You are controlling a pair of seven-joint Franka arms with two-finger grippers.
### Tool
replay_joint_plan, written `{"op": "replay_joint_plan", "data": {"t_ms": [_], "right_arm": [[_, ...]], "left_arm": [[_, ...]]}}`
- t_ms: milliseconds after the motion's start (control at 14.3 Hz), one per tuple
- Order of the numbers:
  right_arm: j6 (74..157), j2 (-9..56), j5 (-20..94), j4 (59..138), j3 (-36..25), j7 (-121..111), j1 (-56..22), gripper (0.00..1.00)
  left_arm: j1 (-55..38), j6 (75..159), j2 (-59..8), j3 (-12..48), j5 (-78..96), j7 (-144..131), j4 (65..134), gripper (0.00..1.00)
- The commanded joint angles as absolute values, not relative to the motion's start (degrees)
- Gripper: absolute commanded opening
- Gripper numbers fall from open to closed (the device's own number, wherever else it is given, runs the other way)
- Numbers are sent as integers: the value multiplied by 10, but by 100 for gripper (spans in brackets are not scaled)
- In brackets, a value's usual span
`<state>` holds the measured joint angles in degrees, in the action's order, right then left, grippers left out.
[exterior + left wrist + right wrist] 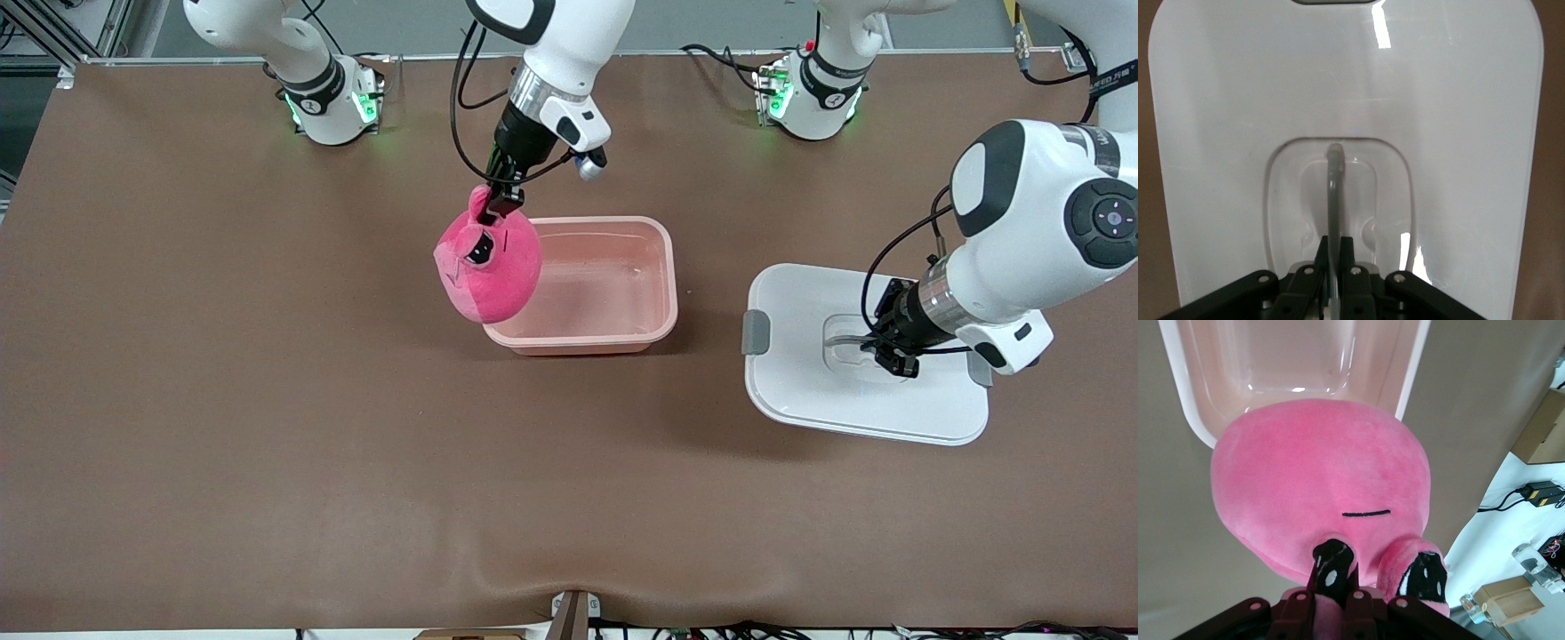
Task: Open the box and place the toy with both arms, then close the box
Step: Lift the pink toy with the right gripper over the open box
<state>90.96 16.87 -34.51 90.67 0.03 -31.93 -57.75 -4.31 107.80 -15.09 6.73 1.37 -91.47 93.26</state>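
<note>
The pink box [653, 267] stands open and empty in the middle of the table, also seen in the right wrist view [1201, 420]. Its white lid [800, 391] is held up above the table toward the left arm's end. My left gripper [880, 345] is shut on the lid's clear handle [1334, 200], with the lid [1458, 133] spread below it. My right gripper [494, 206] is shut on one bulging eye [1333, 568] of the pink toy [489, 267]. The toy [1318, 480] hangs in the air over the box's rim at the end toward the right arm.
The two arm bases [333, 107] [805, 98] glow green along the table's edge farthest from the front camera. Brown table surface lies bare around the box. Off the table, the right wrist view shows cardboard boxes [1545, 430] and cables.
</note>
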Motion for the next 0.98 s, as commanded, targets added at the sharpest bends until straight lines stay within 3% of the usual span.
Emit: {"op": "replay_joint_plan", "data": {"t_ms": [0, 907], "right_arm": [[890, 192, -374, 900, -7, -326, -598, 0], [924, 236, -376, 875, -5, -285, -619, 0]], "left_arm": [[-40, 1074, -133, 69, 23, -906, 946, 0], [-40, 1075, -136, 69, 23, -906, 946, 0]]}}
